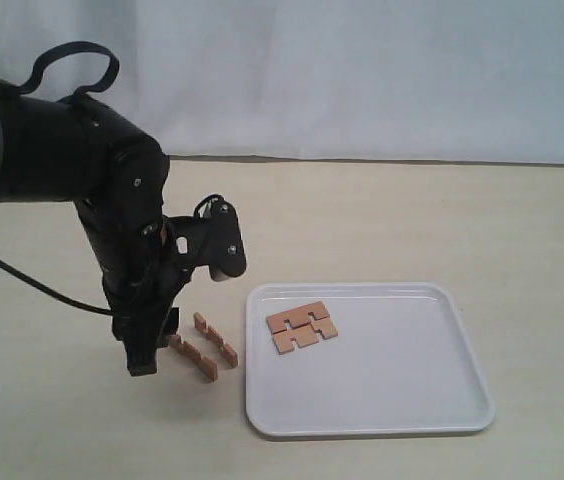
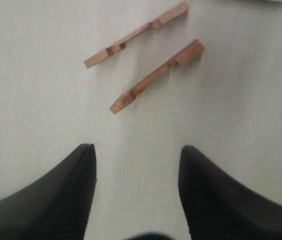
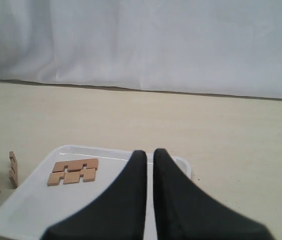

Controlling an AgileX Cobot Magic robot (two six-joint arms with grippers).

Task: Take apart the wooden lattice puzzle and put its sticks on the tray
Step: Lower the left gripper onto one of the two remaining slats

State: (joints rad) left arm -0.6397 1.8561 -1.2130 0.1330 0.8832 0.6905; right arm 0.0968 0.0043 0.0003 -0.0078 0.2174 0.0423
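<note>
No interlocked lattice shows; the four sticks are apart. Two sticks (image 1: 302,327) lie flat, side by side, in the far left part of the white tray (image 1: 382,380). The other two stand on edge on the table left of the tray, one stick (image 1: 215,339) nearer the tray and one stick (image 1: 194,358) further out. My left gripper (image 1: 157,345) hangs open and empty just left of them. In the left wrist view the open left gripper (image 2: 137,150) faces both sticks (image 2: 157,76) (image 2: 136,35). My right gripper (image 3: 150,152) is shut, empty, held back on the near side of the tray (image 3: 31,210).
A white cloth backdrop (image 1: 362,70) stands behind the beige table (image 1: 412,220). The left arm's black body (image 1: 62,150) and its cable (image 1: 22,280) fill the left side. The right arm is outside the exterior view.
</note>
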